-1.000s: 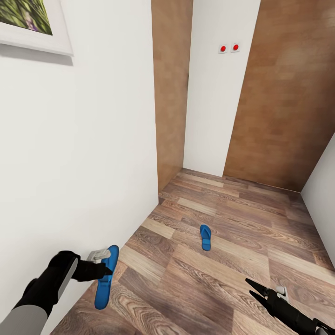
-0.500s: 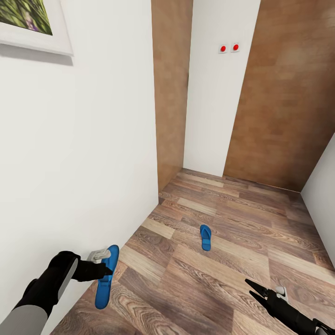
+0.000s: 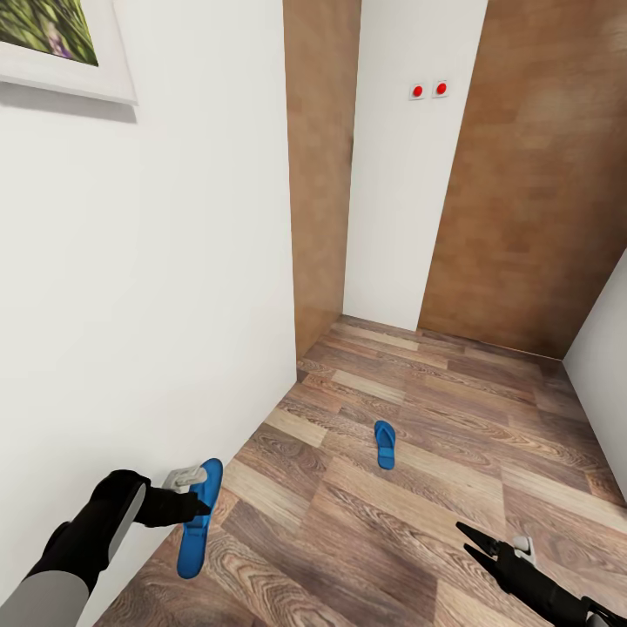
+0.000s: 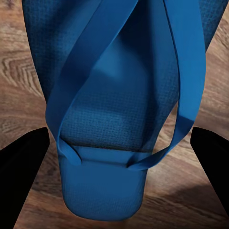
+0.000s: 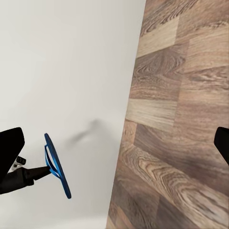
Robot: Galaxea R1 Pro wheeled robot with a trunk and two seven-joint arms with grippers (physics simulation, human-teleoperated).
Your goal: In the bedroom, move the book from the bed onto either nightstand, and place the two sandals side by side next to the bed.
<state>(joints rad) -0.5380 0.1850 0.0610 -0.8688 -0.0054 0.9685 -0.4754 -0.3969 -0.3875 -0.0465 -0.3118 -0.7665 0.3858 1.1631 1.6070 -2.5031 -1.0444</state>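
Lower left of the head frame, we grip a flat blue rubber sandal (image 3: 198, 521) in our left gripper (image 3: 200, 508); light, floppy, best pinched mid-sole.

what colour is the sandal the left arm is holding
Bright blue all over, straps included, on the held sandal; the left wrist view shows it best.

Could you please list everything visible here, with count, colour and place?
sandals: 2, bright blue; one held off the floor by the left gripper near the white wall, one lying on the floor further ahead.
floor: 1, brown wood planks.
white wall: 1, at the left.
framed picture: 1, white frame, green image, upper left on the wall.
wood panels: brown, behind.
red buttons: 2, on white plates, high on the far white strip.
left gripper: 1, black, shut on a sandal.
right gripper: 1, black, open, low right.
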